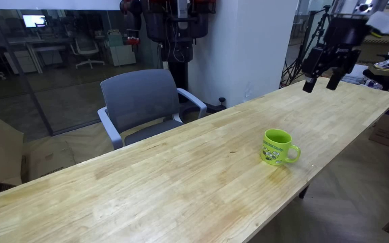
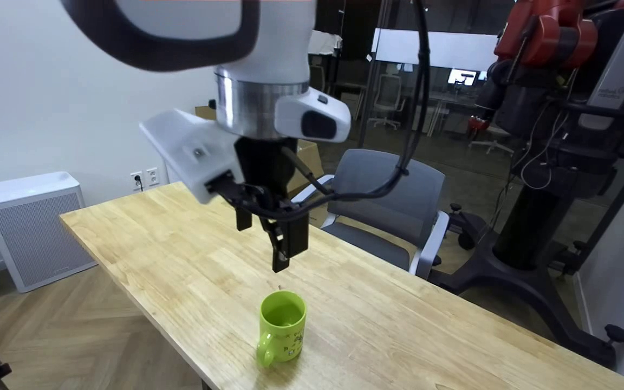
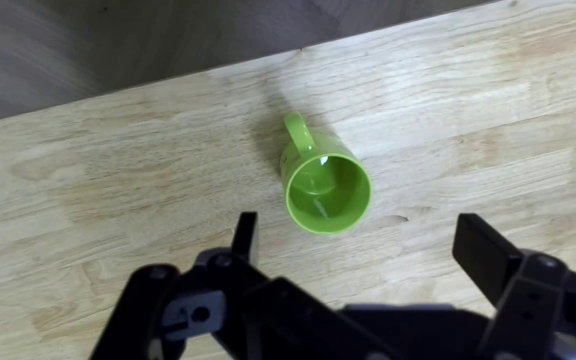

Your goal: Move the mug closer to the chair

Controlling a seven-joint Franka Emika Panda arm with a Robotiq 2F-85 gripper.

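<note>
A lime-green mug with a cartoon print stands upright on the table in both exterior views (image 1: 271, 152) (image 2: 290, 338). Its handle points to the table edge away from the chair. The grey chair (image 1: 140, 98) stands at the opposite long edge; it also shows in an exterior view (image 2: 388, 195). My black gripper (image 1: 320, 85) is open and empty, above the table and clear of the mug; it also shows in an exterior view (image 2: 262, 242). In the wrist view the mug (image 3: 328, 195) lies just ahead of the gap between the spread fingers (image 3: 358, 232).
The long wooden table (image 1: 167, 195) carries the mug. A black and red robot (image 1: 181, 37) stands behind the chair. An open cardboard box (image 1: 0, 148) is on the floor. A cable (image 2: 366, 192) hangs along my wrist. A white slatted unit (image 2: 38, 233) stands by the wall.
</note>
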